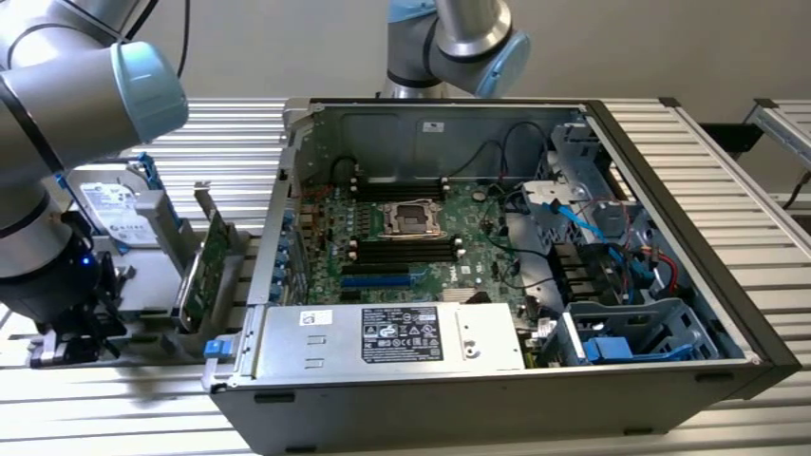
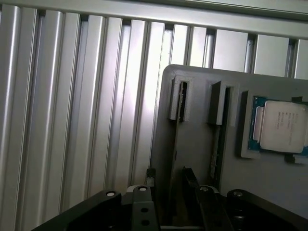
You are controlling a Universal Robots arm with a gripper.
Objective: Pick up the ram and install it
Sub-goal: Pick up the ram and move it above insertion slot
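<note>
Ram [image 1: 193,280]: a thin green stick standing on edge in a slotted grey holder [image 2: 197,137], just beside the open computer case [image 1: 443,408], on the exterior view's left. The claw [image 2: 168,175] hangs low at the holder with its fingers apart, and in the wrist view the stick's top edge runs between them; whether they touch it cannot be told. The stick looks light, stiff and fragile, so it is probably best pinched by its flat faces near mid-length, clear of the contact edge
</note>
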